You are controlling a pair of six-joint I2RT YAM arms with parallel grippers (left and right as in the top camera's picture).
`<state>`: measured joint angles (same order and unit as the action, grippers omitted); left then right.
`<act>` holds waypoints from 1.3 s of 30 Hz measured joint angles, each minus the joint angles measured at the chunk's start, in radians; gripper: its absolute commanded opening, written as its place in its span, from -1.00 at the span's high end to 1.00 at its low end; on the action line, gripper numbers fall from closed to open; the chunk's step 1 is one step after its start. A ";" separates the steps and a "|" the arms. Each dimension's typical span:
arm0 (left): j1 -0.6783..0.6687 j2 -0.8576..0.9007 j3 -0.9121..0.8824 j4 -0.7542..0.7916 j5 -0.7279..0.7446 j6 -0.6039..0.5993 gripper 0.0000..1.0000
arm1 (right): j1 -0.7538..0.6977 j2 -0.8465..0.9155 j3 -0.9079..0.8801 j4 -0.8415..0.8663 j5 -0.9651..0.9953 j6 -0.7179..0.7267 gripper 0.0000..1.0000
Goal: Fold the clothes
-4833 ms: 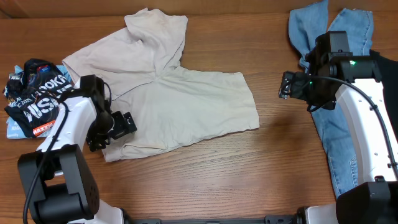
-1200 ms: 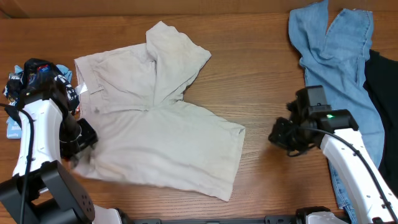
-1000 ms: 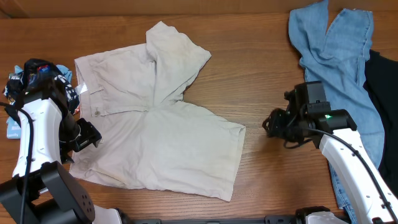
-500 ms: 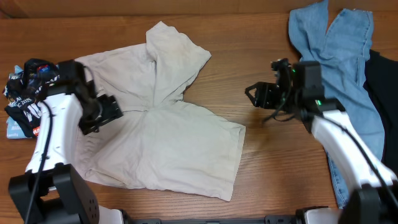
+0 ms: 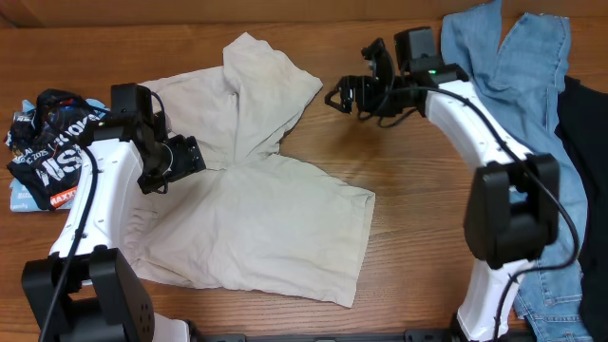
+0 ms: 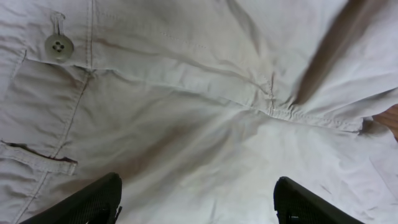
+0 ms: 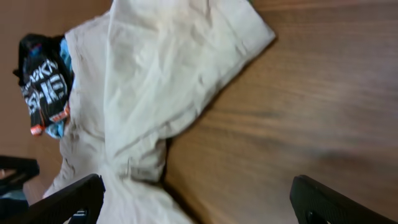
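Hovering over the cream trousers [image 5: 256, 218] with left gripper [image 6: 196, 199] spread wide, near the button [image 6: 59, 45]; holding right gripper [image 5: 340, 98] released above the table [image 5: 418, 228] just beside them

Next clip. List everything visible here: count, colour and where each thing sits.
cream trousers: one, cream, spread on the table left of centre
button: one, grey-green, on the cream trousers
jeans: one pair, light blue, far right corner and down the right edge
lettered piece: one, black with white letters, crumpled at the left edge
black cloth: one, black, right edge beside the jeans, partly cut off
table: one, brown wood, under everything
left gripper: one, black, open, over the cream trousers
right gripper: one, black, open, over bare table just right of the cream trousers' upper leg
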<state>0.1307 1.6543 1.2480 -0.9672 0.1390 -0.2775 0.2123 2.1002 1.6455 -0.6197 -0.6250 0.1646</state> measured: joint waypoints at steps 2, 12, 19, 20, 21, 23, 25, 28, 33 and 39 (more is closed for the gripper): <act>0.000 0.000 0.000 -0.001 0.000 0.000 -0.64 | 0.009 0.034 0.003 0.045 -0.005 0.021 -1.00; 0.000 0.000 0.000 -0.024 0.000 0.000 -0.64 | 0.106 0.185 0.003 0.287 -0.024 0.131 -1.00; 0.000 0.000 0.000 -0.048 0.000 0.000 -0.65 | 0.119 0.233 0.003 0.418 -0.024 0.215 -0.90; 0.000 0.000 0.000 -0.058 0.000 0.000 -0.65 | 0.120 0.235 0.003 0.440 -0.021 0.227 -0.87; 0.000 0.000 0.000 -0.065 0.000 0.000 -0.66 | 0.120 0.235 0.003 0.460 -0.021 0.237 -0.86; 0.000 0.000 0.000 -0.079 0.000 0.000 -0.66 | 0.122 0.235 0.004 0.487 -0.014 0.258 -0.82; 0.000 0.000 0.000 -0.092 0.000 0.000 -0.66 | 0.127 0.237 0.004 0.506 -0.008 0.281 -0.79; 0.000 0.000 0.000 -0.103 0.000 0.000 -0.66 | 0.137 0.248 0.004 0.514 0.011 0.307 -0.79; 0.000 0.000 0.000 -0.103 0.000 0.000 -0.67 | 0.155 0.267 0.009 0.499 0.040 0.332 -0.79; 0.000 0.000 0.000 -0.103 0.000 0.000 -0.67 | 0.155 0.267 0.021 0.467 0.056 0.365 -0.56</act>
<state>0.1307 1.6543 1.2484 -1.0698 0.1390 -0.2771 0.3676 2.3676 1.6665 -0.1524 -0.5690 0.5301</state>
